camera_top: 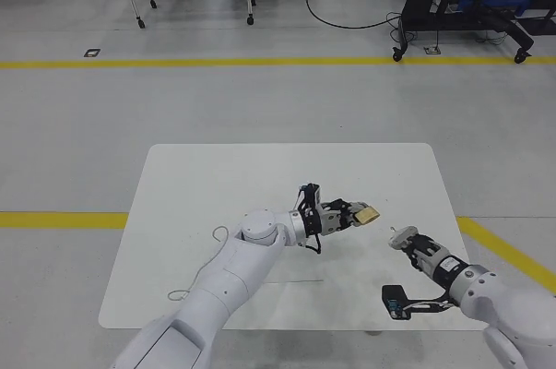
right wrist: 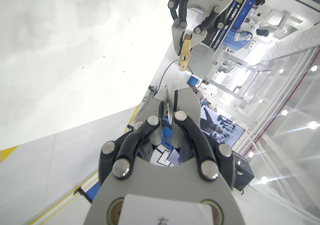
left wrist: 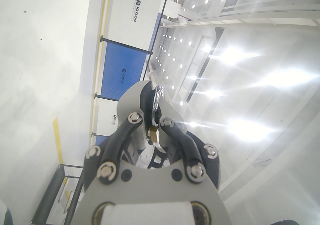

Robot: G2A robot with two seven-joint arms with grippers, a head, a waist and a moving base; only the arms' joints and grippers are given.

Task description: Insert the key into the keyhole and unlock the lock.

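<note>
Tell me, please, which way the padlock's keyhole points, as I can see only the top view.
Observer: The right wrist view shows the keyhole in the lock's narrow brass end, facing the right gripper.
Operator: Thank you. What is that gripper holding?
Observer: The key, its thin pale blade poking out of the grip toward the lock.
Operator: And how is the lock held?
Observer: The left wrist view shows the left gripper shut on its brass body.
</note>
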